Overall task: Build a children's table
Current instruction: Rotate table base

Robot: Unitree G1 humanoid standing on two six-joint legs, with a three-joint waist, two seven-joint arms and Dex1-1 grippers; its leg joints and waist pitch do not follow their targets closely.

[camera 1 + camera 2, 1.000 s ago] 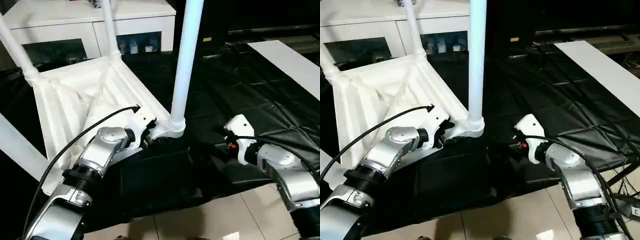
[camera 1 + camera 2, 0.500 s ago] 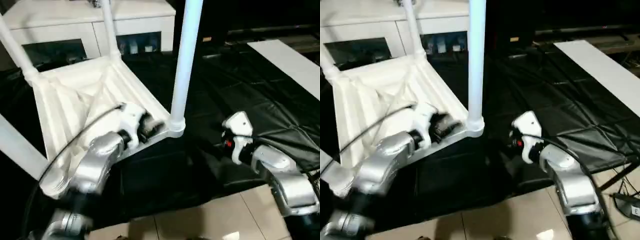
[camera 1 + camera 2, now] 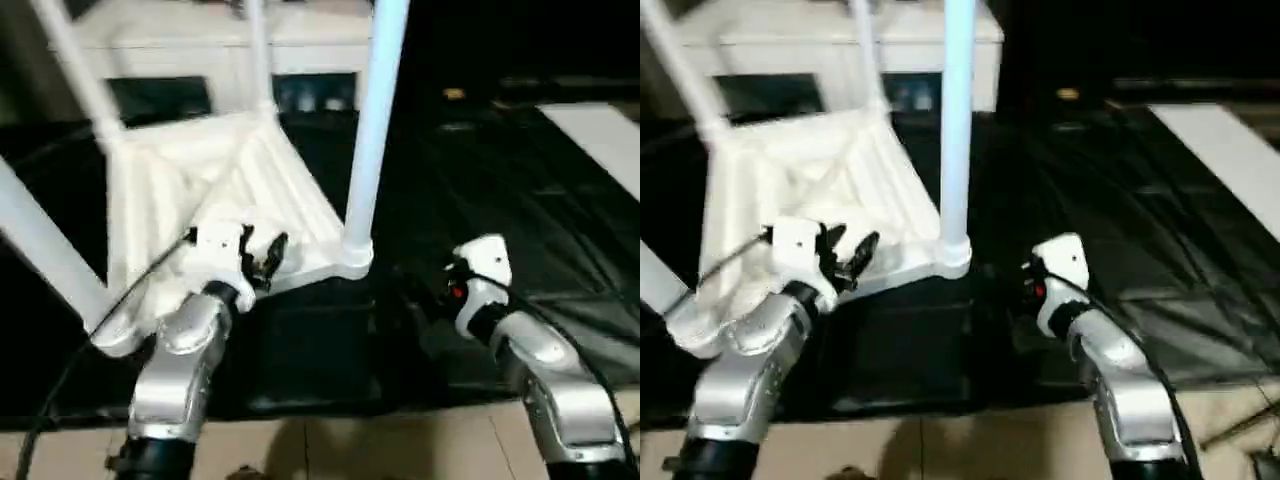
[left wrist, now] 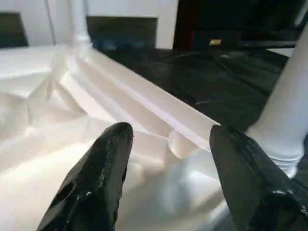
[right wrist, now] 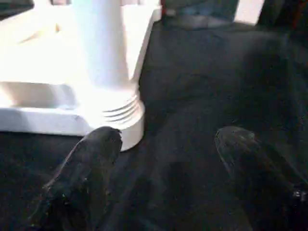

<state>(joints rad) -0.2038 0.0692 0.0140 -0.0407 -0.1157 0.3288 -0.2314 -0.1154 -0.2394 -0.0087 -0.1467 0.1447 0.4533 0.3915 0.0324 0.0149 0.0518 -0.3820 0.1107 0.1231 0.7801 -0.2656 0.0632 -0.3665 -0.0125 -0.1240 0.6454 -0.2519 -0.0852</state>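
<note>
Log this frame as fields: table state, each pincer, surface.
table: children's table upside down, legs up, ribbed underside showing
near leg: leg upright in its corner socket
left pincer: left pincer open, over the table's near edge, holding nothing
right pincer: right pincer open, empty, beside the near leg's base
surface: black sheet

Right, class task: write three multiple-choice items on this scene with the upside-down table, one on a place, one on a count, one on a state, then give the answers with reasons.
1. Where is the left gripper?
A. over the table's ribbed underside
B. on the cabinet
C. on the tiled floor

2. How many legs stand screwed into the children's table?
A. two
B. three
C. four

3. How is the right gripper?
A. shut on a leg
B. open, holding nothing
C. shut on the black sheet

Answers: 1 A, its jaws hang above the ribs. 2 C, a leg rises at each corner. 3 B, the jaws stand apart beside the nearest leg.
</note>
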